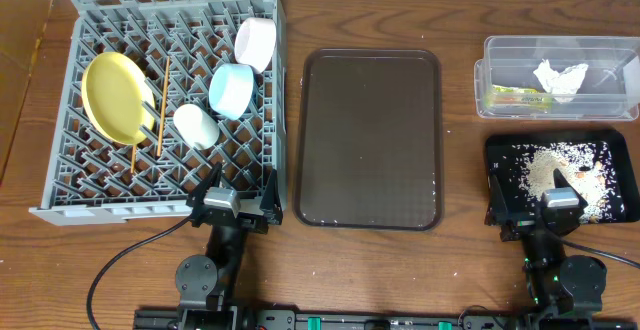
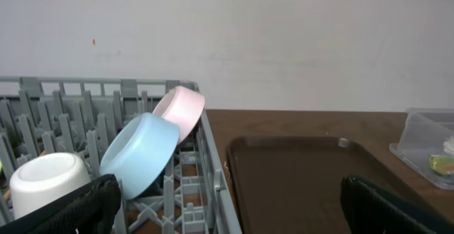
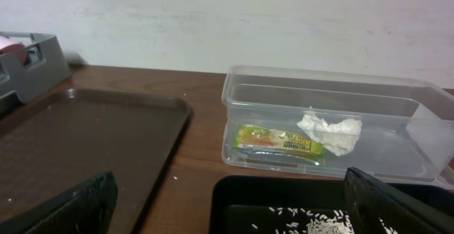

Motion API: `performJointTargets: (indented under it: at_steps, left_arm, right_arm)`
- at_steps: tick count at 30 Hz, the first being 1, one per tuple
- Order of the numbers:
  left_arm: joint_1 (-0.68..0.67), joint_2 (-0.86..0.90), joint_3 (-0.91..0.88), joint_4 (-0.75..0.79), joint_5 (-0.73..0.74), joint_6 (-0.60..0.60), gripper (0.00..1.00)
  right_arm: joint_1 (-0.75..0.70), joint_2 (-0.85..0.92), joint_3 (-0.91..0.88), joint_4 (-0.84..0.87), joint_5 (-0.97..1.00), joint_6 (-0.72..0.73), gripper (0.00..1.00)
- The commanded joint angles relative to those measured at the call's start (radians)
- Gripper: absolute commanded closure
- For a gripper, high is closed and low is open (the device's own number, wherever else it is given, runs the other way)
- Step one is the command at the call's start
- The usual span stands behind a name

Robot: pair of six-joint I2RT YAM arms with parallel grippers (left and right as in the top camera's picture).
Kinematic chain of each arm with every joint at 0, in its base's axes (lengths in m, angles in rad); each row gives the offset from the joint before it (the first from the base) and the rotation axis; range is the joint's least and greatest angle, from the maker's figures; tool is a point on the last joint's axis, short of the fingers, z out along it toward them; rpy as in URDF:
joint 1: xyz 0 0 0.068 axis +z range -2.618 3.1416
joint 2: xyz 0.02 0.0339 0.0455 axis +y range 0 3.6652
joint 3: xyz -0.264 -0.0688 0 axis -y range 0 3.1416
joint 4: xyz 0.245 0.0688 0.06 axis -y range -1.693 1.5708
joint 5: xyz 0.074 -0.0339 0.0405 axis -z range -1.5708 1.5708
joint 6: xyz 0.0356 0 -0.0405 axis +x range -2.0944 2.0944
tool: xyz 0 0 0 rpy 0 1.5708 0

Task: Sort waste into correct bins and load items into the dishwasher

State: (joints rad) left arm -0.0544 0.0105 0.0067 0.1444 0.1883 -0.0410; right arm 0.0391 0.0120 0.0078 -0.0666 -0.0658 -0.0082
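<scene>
The grey dishwasher rack (image 1: 100, 213) holds the yellow plate (image 1: 115, 95), chopsticks (image 1: 163, 100), cream cup (image 1: 196, 126), light blue bowl (image 1: 232, 90) and pinkish-white bowl (image 1: 256, 43). In the clear tub (image 1: 482, 75) lie the white tissue (image 1: 560, 77) and the yellow-green wrapper (image 1: 515, 96). Rice scraps (image 1: 560, 170) are spread in the black tray (image 1: 490, 155). My left gripper (image 1: 238, 186) is open over the rack's near right corner, holding nothing. My right gripper (image 1: 545, 198) is open over the black tray's near edge, also holding nothing.
The large dark brown tray (image 1: 370, 140) lies bare between the rack and the two bins. A few loose rice grains dot the wooden table beside the black tray's rim (image 3: 234, 188). A white wall stands behind the table.
</scene>
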Motion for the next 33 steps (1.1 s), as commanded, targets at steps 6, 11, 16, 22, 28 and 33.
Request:
performJointTargets:
  at_steps: [6,11,16,22,28,33]
  left_arm:
    - [-0.004,-0.007,-0.003,-0.205,-0.009,0.034,0.01]
    - [-0.004,-0.009,-0.003,-0.208,-0.087,0.028,0.01]
    - [-0.004,-0.009,-0.003,-0.217,-0.227,-0.152,0.01]
    - [-0.004,-0.009,-0.003,-0.216,-0.226,-0.152,0.01]
    - [-0.004,-0.009,-0.003,-0.215,-0.226,-0.152,0.01]
    - [-0.004,-0.006,-0.003,-0.215,-0.226,-0.152,0.01]
  right_arm:
    - [0.011,-0.005,-0.002,-0.004,0.005,-0.008,0.01]
    - [0.011,-0.005,-0.002,-0.004,0.005,-0.008,0.01]
    - [0.011,-0.005,-0.002,-0.004,0.005,-0.008,0.01]
    - [0.011,-0.005,-0.002,-0.004,0.005,-0.008,0.01]
    - [0.011,-0.005,-0.002,-0.004,0.005,-0.008,0.01]
    - [0.011,-0.005,-0.002,-0.004,0.005,-0.007,0.01]
